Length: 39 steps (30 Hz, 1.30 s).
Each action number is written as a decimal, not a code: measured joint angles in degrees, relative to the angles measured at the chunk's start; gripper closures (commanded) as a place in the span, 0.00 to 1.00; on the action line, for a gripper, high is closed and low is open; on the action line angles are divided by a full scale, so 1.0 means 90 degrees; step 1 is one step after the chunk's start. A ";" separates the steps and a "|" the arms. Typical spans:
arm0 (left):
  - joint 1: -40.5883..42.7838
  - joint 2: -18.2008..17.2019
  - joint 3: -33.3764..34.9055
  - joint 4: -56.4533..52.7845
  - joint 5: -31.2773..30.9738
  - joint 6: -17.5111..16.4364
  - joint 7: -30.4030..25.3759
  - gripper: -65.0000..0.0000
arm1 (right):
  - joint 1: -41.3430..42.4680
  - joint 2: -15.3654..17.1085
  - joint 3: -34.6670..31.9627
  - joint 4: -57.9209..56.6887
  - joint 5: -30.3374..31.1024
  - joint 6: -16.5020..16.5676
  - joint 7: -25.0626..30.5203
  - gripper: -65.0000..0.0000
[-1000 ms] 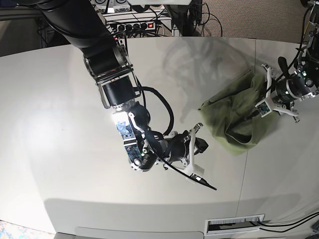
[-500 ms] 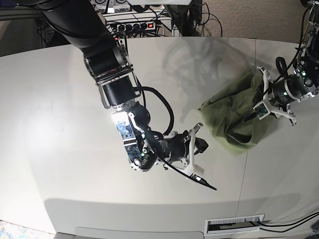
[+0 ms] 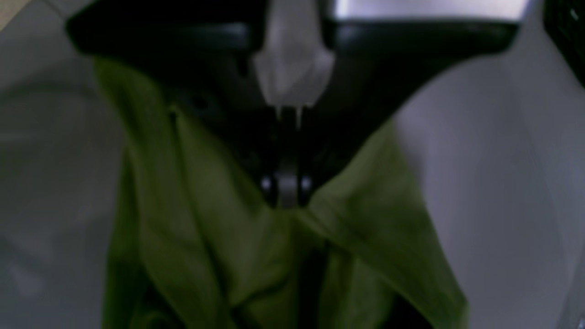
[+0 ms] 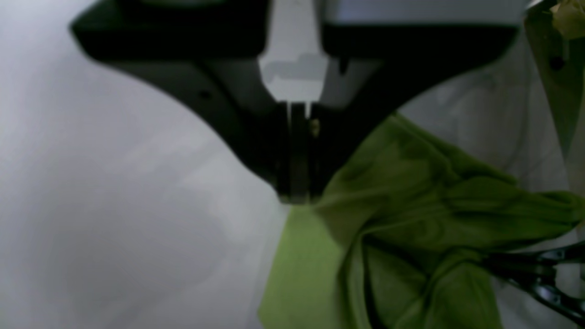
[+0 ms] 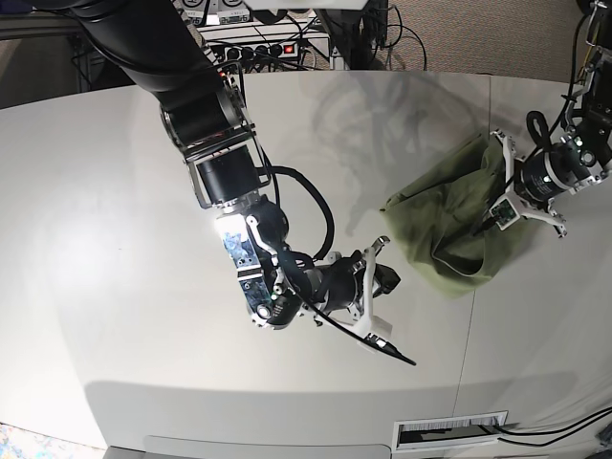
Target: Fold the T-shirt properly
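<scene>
Table [image 5: 115, 191]: white, rounded, fills the base view. Seam line runs down its right part.

Right arm [image 5: 206, 134]: big black arm coming in from the top left of the base view, elbow bent, wrist low near table centre.

T-shirt [image 5: 449, 225]: olive green, no print visible, bunched and partly doubled over on the right side of the table. Not flat. Long axis roughly diagonal, from the lower left corner near table centre up toward the right edge. Deep dark fold through the middle, lower edge curls into a rounded lobe. Tag not visible.

Left pincer [image 5: 499, 206]: at the shirt's right end. Left wrist view shows the jaws together, green cloth drawn up into a peak right at the tips [image 3: 287, 194], folds draping down both sides. So it is clamped on a pinch of the shirt's right edge.

Right pincer [image 5: 381, 277]: just left of the shirt's lower left corner. Right wrist view shows jaws closed tip to tip [image 4: 297, 194], shirt edge [image 4: 301, 269] right at and below the tips, bulk of the cloth off to the right. Can't tell whether any cloth is actually caught between them; looks like bare table behind.
</scene>
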 measured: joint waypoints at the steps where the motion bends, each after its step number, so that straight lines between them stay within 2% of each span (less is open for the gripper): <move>1: 0.0000 0.0000 0.0000 0.0000 0.0005 0.0022 -0.0010 1.00 | 0.0000 0.0000 0.0000 0.0000 -0.0002 0.0000 0.0000 1.00; 2: 0.0002 0.0002 0.0000 0.0000 0.0102 0.0080 -0.0036 1.00 | 0.0000 0.0000 0.0000 0.0000 0.0000 0.0000 0.0000 1.00; 5: -0.0005 -0.0005 0.0000 0.0000 0.0549 0.0559 -0.0032 1.00 | 0.0000 0.0000 0.0000 0.0000 -0.0002 0.0000 0.0000 1.00; 11: -0.0036 0.0000 0.0000 0.0000 0.0906 0.0670 -0.0219 1.00 | 0.0000 0.0002 0.0000 0.0000 -0.0002 0.0000 0.0000 1.00; 14: -0.0039 -0.0007 0.0000 0.0000 0.1127 0.0860 -0.0284 1.00 | 0.0000 0.0000 0.0000 0.0000 0.0000 0.0000 0.0002 1.00; 16: -0.0032 -0.0019 -0.0002 0.0000 0.1022 0.0690 -0.0044 1.00 | 0.0000 0.0000 0.0000 0.0000 -0.0002 0.0000 0.0000 1.00; 18: 0.0007 -0.0036 -0.0002 0.0000 0.0702 0.0240 0.0209 1.00 | 0.0000 0.0000 0.0000 0.0000 -0.0002 0.0000 0.0000 1.00; 21: 0.0019 -0.0036 0.0000 0.0041 0.0512 -0.0049 0.0597 0.74 | 0.0000 0.0000 0.0000 0.0000 -0.0002 0.0000 0.0002 1.00; 22: 0.0015 -0.0068 0.0000 0.0078 0.0418 -0.0146 0.0726 0.70 | 0.0000 0.0000 0.0000 0.0000 0.0000 0.0000 0.0000 1.00; 25: 0.0017 -0.0146 0.0000 0.0204 0.0311 -0.0321 0.0794 0.69 | 0.0000 0.0000 0.0000 0.0000 0.0000 0.0000 0.0005 1.00; 29: 0.0015 -0.0265 -0.0002 0.0294 0.0311 -0.0321 0.0789 0.69 | 0.0002 0.0000 0.0000 0.0000 0.0000 0.0000 0.0005 1.00; 33: 0.0015 -0.0257 0.0000 0.0294 0.0308 -0.0323 0.0209 0.70 | 0.0000 0.0000 0.0000 0.0000 0.0000 0.0000 0.0024 1.00; 39: 0.0034 0.0061 0.0000 0.0294 0.0532 -0.0345 0.0117 0.70 | 0.0000 0.0000 0.0000 0.0000 0.0000 0.0000 0.0024 1.00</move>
